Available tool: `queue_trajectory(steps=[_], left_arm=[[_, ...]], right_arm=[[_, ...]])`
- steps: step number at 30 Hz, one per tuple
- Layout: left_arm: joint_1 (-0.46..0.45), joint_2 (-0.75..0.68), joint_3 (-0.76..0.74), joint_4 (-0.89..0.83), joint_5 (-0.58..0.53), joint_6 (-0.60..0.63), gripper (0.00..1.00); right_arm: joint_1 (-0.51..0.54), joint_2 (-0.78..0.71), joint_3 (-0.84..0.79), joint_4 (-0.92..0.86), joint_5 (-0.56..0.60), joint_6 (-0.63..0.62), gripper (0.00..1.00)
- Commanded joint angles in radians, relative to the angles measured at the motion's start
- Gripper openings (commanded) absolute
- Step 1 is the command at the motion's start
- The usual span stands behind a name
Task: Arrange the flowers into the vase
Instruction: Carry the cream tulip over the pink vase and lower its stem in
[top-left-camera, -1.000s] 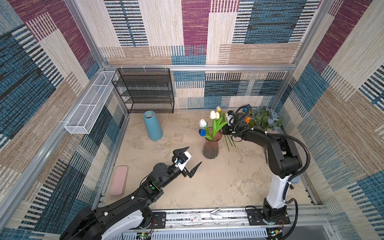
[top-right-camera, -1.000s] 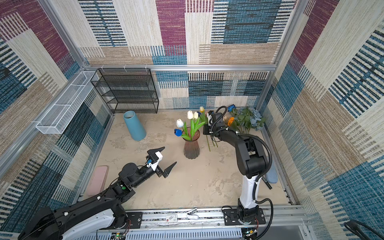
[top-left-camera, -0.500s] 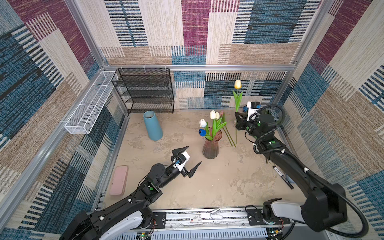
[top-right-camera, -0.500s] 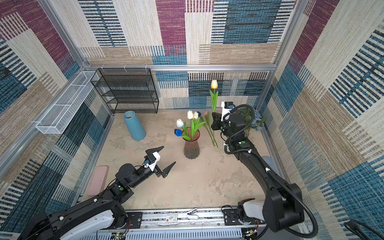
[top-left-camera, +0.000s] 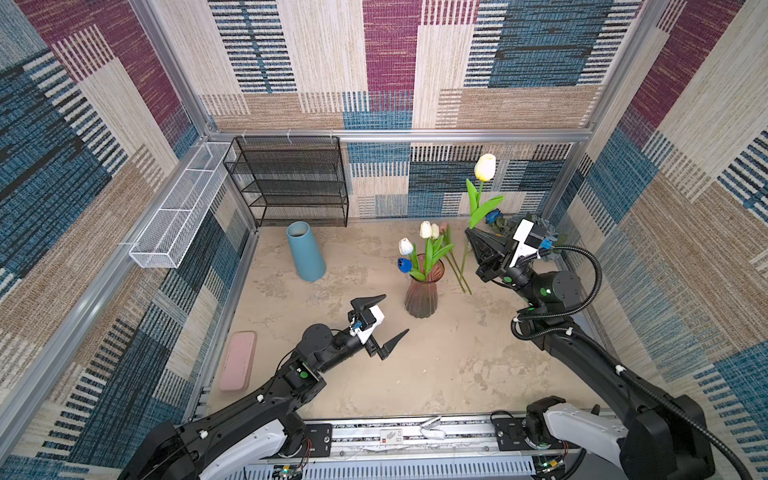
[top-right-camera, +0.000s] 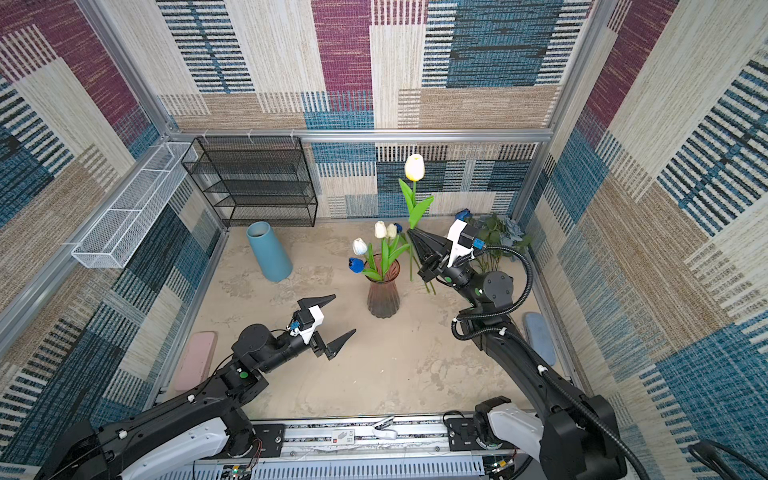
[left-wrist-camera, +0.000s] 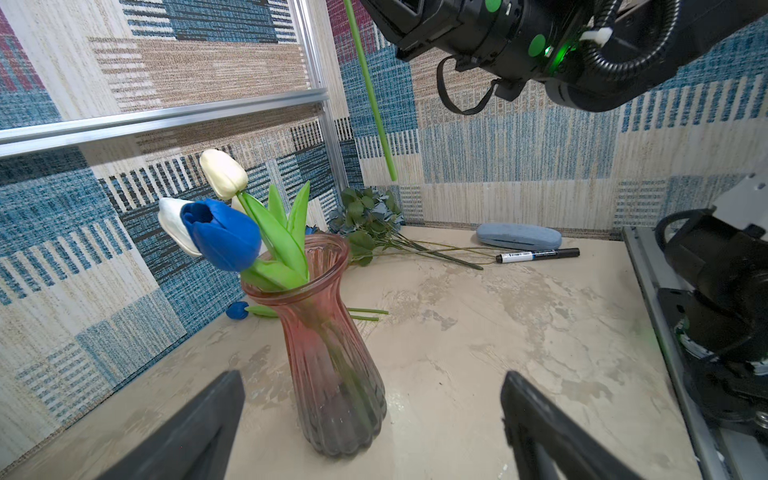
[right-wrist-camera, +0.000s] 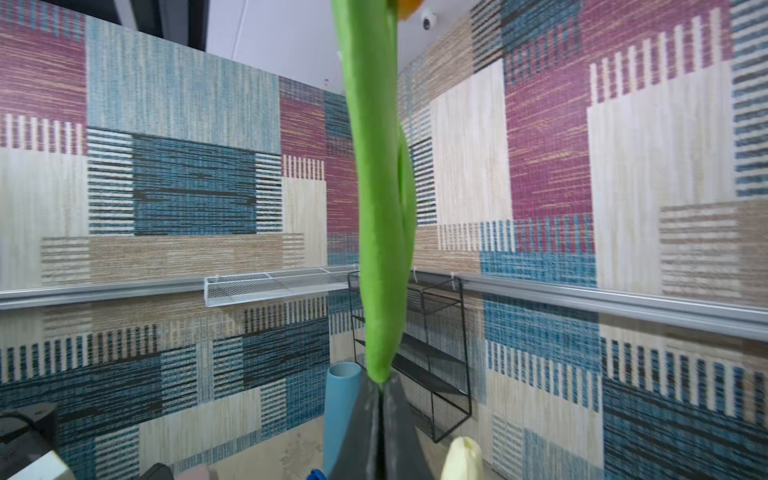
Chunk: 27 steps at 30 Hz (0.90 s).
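Now right end effector (top-left-camera: 471, 232) clenched on tulip (top-left-camera: 485, 167); stem near upright, vase (top-left-camera: 422, 291) just left, lower; left end effector (top-left-camera: 395, 313) released.

From my station I could read no text anywhere. The marker (left-wrist-camera: 537, 254) lying on the surface (left-wrist-camera: 519, 332) carried a printed band on its barrel, yet its print was too small to make out (the same held for the small white tag (top-left-camera: 390, 436) on the front rail (top-left-camera: 357, 432)).
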<state>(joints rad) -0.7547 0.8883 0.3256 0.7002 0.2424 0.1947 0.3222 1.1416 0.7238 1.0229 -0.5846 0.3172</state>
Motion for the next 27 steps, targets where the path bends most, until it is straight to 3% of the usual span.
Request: queue_trajectory(steps=[1,8,16,27], left_arm=[[0.000,0.000,-0.013,0.044,-0.005,-0.049,0.99],[0.000,0.001,-0.033,0.044,-0.035,-0.052,0.99],[0.000,-0.021,-0.043,0.016,-0.070,-0.040,0.99],[0.000,0.012,-0.022,0.017,-0.095,-0.005,0.99]], right_arm=[[0.032,0.065,0.023,0.193,-0.078,-0.003,0.00],[0.043,0.267,0.085,0.357,-0.105,0.000,0.00],[0.046,0.437,0.136,0.422,-0.115,-0.018,0.00],[0.053,0.499,0.061,0.418,-0.117,-0.092,0.01]])
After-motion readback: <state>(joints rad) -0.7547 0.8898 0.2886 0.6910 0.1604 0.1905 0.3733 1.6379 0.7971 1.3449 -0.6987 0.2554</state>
